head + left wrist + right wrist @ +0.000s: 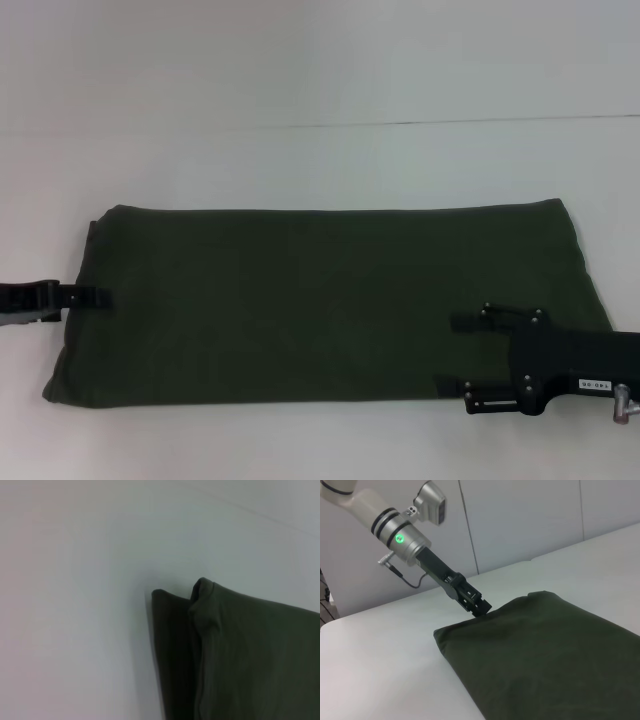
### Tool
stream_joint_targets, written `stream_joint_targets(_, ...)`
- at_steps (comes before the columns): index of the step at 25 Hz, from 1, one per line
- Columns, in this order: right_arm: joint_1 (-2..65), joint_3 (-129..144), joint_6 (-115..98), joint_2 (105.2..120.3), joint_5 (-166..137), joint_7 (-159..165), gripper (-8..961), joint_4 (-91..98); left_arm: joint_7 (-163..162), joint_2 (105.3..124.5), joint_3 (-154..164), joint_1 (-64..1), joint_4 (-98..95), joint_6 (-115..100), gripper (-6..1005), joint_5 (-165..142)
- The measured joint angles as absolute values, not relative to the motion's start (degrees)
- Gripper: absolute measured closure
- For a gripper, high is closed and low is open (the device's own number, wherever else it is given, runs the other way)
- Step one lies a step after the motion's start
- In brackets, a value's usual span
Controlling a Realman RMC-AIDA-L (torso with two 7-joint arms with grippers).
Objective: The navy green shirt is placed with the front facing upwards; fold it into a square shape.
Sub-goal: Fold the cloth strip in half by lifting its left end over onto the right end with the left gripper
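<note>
Olive-green fabric: your navy green shirt (320,305) lies folded into a long band mid-tabletop (320,80), long axis left-right. Left gripper (95,297) meets its left edge, jaws' state unclear; right gripper (452,352) hovers over its right end, jaws wide.

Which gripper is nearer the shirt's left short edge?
Left. The left gripper sits right at that edge of the navy green shirt; the right gripper is over the opposite end.

White arm (380,510), black gripper (479,607)
</note>
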State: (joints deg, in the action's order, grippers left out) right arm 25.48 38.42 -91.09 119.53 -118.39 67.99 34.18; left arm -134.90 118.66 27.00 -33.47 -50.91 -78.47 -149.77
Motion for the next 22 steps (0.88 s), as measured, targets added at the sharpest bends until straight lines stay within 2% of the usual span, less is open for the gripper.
stream_joint_targets(22,26.4,38.6,-89.1,119.52,-118.4,69.5,40,34.1,-134.8,118.56,27.1,-33.7,-49.5,-74.7,121,-149.9)
